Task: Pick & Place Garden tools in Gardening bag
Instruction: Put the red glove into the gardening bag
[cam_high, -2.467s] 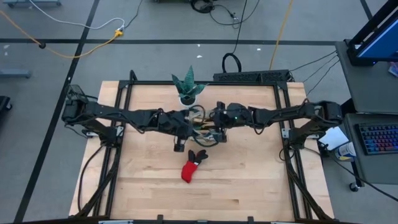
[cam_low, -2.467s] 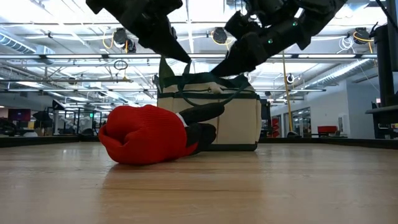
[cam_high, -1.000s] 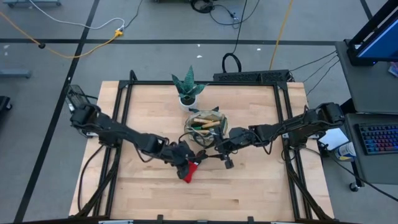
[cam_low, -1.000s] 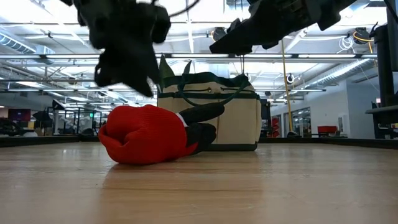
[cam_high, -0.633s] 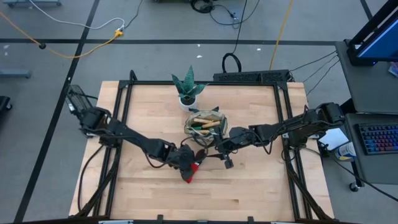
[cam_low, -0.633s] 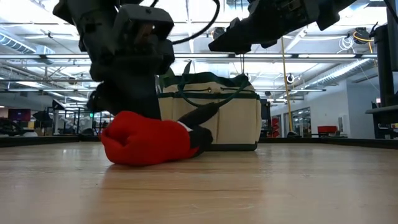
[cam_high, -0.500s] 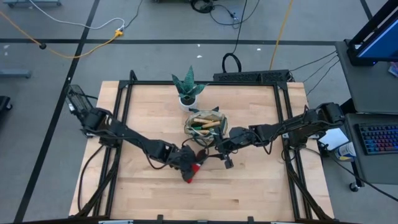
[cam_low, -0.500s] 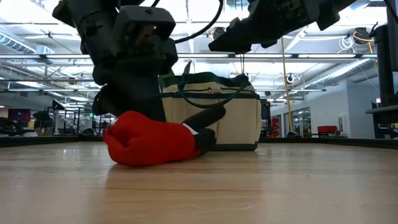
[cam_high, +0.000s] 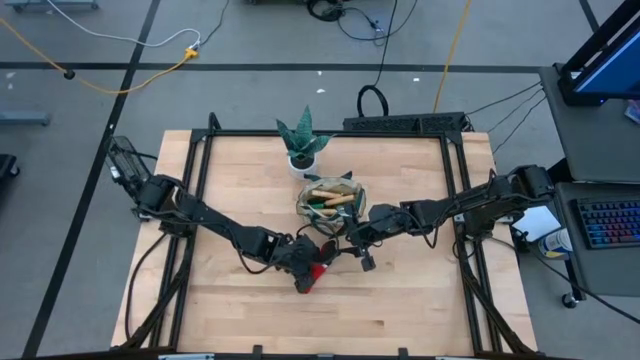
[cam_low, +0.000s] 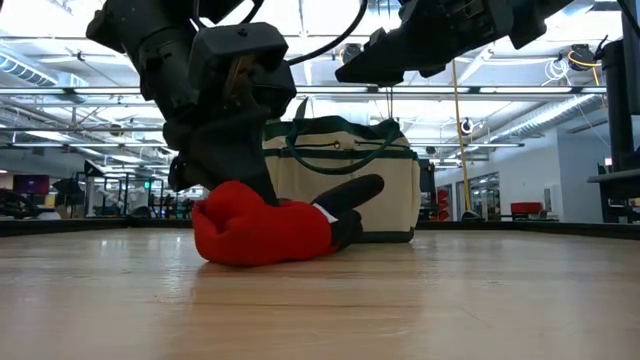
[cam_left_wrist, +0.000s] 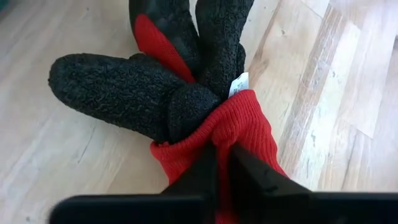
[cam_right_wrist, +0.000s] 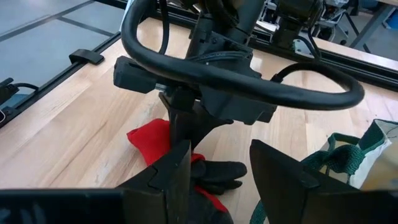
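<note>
High view: left gripper (cam_high: 303, 262) down on red-and-black glove (cam_high: 315, 272) near table (cam_high: 240, 310) centre. Gardening bag (cam_high: 329, 207) just behind, toward far edge, wooden-handled tools (cam_high: 331, 196) inside. Right gripper (cam_high: 355, 236) hovers beside bag, empty.

Low view: glove (cam_low: 270, 228) lies on tabletop, just in front of bag; left gripper (cam_low: 232, 150) pressed onto red cuff.

Left wrist view: fingers (cam_left_wrist: 205, 177) pinched together on red cuff fabric (cam_left_wrist: 239, 124).

Right wrist view: right fingers (cam_right_wrist: 177, 165) partly open, nothing between.
</note>
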